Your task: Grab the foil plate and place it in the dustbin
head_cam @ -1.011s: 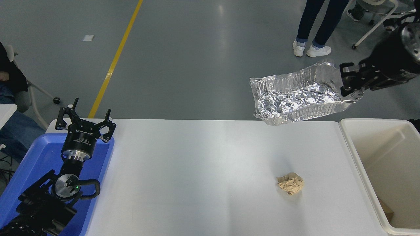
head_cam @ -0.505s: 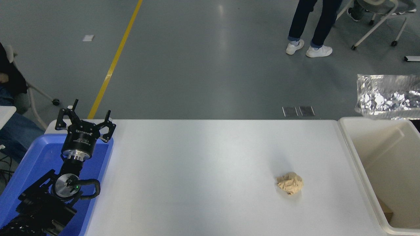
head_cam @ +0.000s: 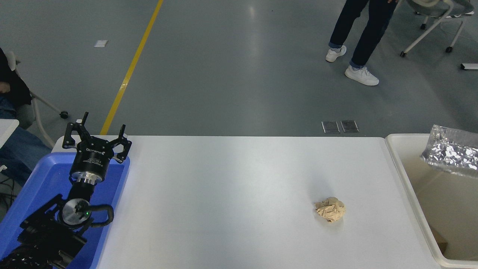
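Since the earlier frames the foil plate (head_cam: 452,155) has travelled from high above the tabletop's far right corner, where the right gripper pinched its rim, across to the right and then down; it now sits over the far end of the dustbin (head_cam: 407,179), its lower edge dipping below the rim line against the beige interior. Only its left part shows, cut off by the picture's right edge, and it is tilted. The right arm and its gripper are out of the picture, so whether the plate is held or already let go cannot be told from here. Judging by its position inside the bin's outline, the carry is nearly done and only the drop or settling remains.

At the lower left the left gripper (head_cam: 96,140) is parked over the blue tray (head_cam: 37,186), fingers spread and holding nothing, well clear of the work. A crumpled tan paper ball (head_cam: 330,209) lies on the white tabletop (head_cam: 231,194) near the bin, apart from it. Something brown shows at the bin's near bottom corner, too little to name. On the floor beyond the table, a person's legs and white shoes (head_cam: 353,65) are mid-step, and another person sits at the left edge.
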Robot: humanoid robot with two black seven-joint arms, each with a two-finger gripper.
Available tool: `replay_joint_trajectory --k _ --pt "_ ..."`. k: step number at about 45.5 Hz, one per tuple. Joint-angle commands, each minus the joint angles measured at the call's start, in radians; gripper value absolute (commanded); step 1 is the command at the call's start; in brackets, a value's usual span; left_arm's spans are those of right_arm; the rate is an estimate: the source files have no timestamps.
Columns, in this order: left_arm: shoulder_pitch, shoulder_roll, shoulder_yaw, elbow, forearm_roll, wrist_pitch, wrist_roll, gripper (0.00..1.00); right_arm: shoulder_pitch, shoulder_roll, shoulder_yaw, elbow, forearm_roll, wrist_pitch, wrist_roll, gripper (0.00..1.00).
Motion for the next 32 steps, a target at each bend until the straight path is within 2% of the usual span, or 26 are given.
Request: replay_joint_trajectory --k 1,8,9,10,11,19,24,28,32 --pt "0.000 0.000 -0.003 0.000 0.000 0.002 -0.001 1.00 -0.204 0.122 0.109 -0.127 0.126 -0.090 -0.002 0.00" --pt "0.000 0.000 -0.003 0.000 0.000 0.002 -0.001 1.00 -0.229 0.127 0.156 -0.127 0.135 -0.106 -0.002 0.00" --pt "0.000 0.000 -0.003 0.000 0.000 0.002 -0.001 1.00 -0.230 0.127 0.166 -0.128 0.135 -0.104 -0.002 0.15" --pt "0.000 0.000 -0.003 0.000 0.000 0.002 -0.001 1.00 -0.232 0.129 0.172 -0.128 0.135 -0.104 -0.002 0.53" --pt "0.000 0.000 -0.003 0.000 0.000 0.002 -0.001 1.00 -0.232 0.130 0.178 -0.127 0.135 -0.104 -0.002 1.00" --pt "-0.002 0.000 0.000 0.000 0.000 0.002 0.000 1.00 -0.229 0.135 0.186 -0.107 0.133 -0.103 -0.003 1.00" --pt "-0.003 0.000 0.000 0.000 0.001 0.000 0.000 1.00 -0.193 0.116 0.173 -0.013 0.124 -0.093 -0.003 1.00" --pt "-0.003 0.000 0.000 -0.002 0.003 -0.003 0.003 1.00 -0.088 0.009 0.129 0.134 0.115 -0.087 -0.003 1.00" --pt "-0.003 0.000 0.000 -0.002 0.003 -0.005 0.005 1.00 0.082 -0.109 -0.023 0.348 0.097 -0.063 -0.012 1.00"
